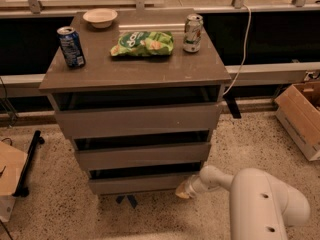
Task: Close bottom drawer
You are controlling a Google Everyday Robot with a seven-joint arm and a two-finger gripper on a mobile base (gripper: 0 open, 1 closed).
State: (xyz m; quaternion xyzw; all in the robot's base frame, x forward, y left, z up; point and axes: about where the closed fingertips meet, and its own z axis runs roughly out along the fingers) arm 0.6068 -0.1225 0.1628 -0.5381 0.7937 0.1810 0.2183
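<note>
The bottom drawer (142, 183) is the lowest grey-taupe front of the three-drawer cabinet. It sits nearly flush, with only a thin dark gap above it. My gripper (183, 190) is at the end of the white arm (260, 204), low at the drawer front's right end, touching or almost touching the panel. The two wider drawer fronts (137, 120) above stick out slightly.
On the cabinet top (150, 69) are a blue can (71, 46), a white bowl (100, 17), a green chip bag (142, 43) and a silver-green can (192, 32). A cardboard box (300, 116) stands at right, another box (10, 176) at left. A white cable (245, 49) hangs behind.
</note>
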